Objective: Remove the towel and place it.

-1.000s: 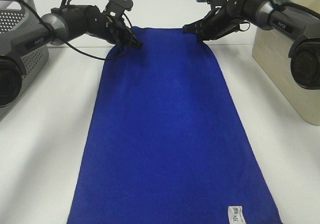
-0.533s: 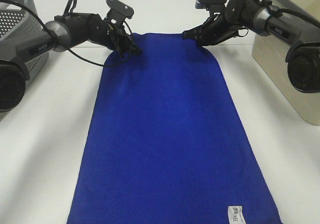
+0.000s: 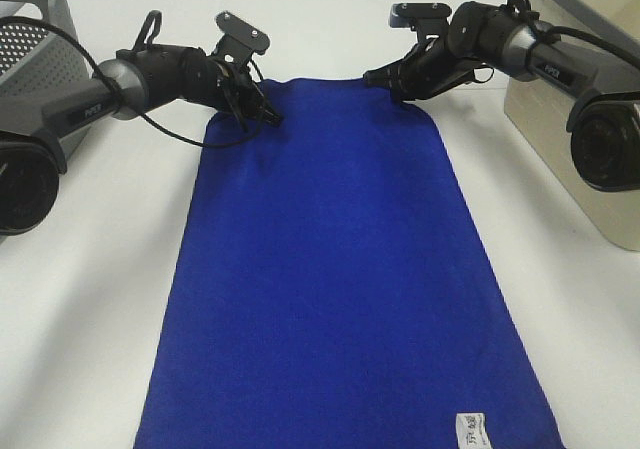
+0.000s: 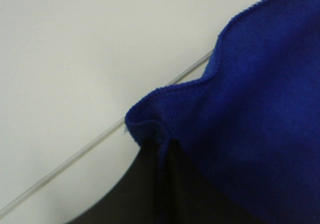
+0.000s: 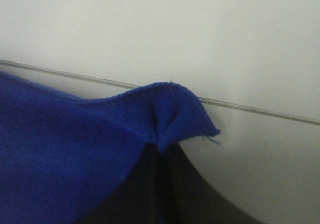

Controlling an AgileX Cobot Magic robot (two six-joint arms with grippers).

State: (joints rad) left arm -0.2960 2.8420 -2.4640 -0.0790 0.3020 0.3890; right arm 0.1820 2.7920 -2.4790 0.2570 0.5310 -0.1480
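Towel [image 3: 330, 279], deep royal blue with a small white label [image 3: 470, 430] near its closest right corner, lies spread flat along the white counter [image 3: 90, 299], its far edge between the two arms. At that far edge the left gripper [image 3: 268, 116] has its jaws closed on the towel's left corner, the cloth bunched up between them in the left wrist view, and the right gripper [image 3: 385, 79] has its jaws pinched on the right corner likewise. A grey perforated basket [image 3: 40, 49] stands at the far left and what looks like a beige bin [image 3: 560, 119] at the right, both apart from the towel.
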